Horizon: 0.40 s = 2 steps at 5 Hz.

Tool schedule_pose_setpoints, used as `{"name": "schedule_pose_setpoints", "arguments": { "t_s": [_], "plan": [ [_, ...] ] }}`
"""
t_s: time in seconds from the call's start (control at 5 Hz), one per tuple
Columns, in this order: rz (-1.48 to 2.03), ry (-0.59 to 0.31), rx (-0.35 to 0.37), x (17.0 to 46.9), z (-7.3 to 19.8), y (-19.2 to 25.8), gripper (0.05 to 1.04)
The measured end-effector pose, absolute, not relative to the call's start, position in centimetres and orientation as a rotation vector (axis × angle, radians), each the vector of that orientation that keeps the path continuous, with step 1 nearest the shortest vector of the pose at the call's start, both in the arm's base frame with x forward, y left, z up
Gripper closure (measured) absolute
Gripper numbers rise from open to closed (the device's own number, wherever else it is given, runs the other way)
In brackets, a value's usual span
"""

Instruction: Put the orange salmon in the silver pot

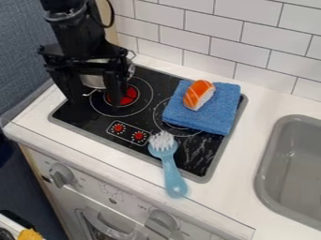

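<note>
1. Nearest, bottom-left corner: bit of a yellow item (29,234), cut off by the edge, can't tell what it is.
2. White toy oven front (113,187), two grey knobs on it, one left, one right. Clear door low down, between them.
3. Light blue brush (172,176), handle end on white counter (232,183), head across stovetop's near edge, white bristles pointing to the far side.
4. Grey sink (266,164), right side, set into counter, cut off by view edge.
5. Black stovetop (87,122), grey border, two red control knobs near its front edge, between the brush and the left burner.
6. Blue folded cloth (201,123), lies over the right burner and part of the stovetop's far-right border.
7. Orange salmon (199,94), white stripes, whitish underside; sits on top of the cloth, toward its far-left part. Outside the pot.
8. Left burner (130,95), red center, partly behind the gripper.
9. Gripper (98,102), upper left, hanging down in front of the pot. Jaws spread apart, open; no grip on the salmon.
10. Silver pot (93,80), back left, mostly hidden by gripper; contact between them can't be told.
11. Farthest: white tiled wall (207,26).
</note>
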State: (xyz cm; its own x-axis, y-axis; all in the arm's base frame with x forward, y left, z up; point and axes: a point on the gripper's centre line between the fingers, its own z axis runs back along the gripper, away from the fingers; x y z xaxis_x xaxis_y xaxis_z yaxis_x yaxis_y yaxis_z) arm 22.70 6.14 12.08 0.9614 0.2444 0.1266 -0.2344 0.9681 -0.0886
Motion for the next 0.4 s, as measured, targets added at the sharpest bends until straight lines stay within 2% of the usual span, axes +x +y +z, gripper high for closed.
{"name": "schedule_pose_setpoints", "arguments": {
  "t_s": [0.2, 0.4],
  "plan": [
    [0.248, -0.12, -0.077, 22.6, 11.6, 6.1, 0.083],
    [0.314, -0.136, -0.076, 23.9, 11.2, 5.8, 0.083]
  ]
}}
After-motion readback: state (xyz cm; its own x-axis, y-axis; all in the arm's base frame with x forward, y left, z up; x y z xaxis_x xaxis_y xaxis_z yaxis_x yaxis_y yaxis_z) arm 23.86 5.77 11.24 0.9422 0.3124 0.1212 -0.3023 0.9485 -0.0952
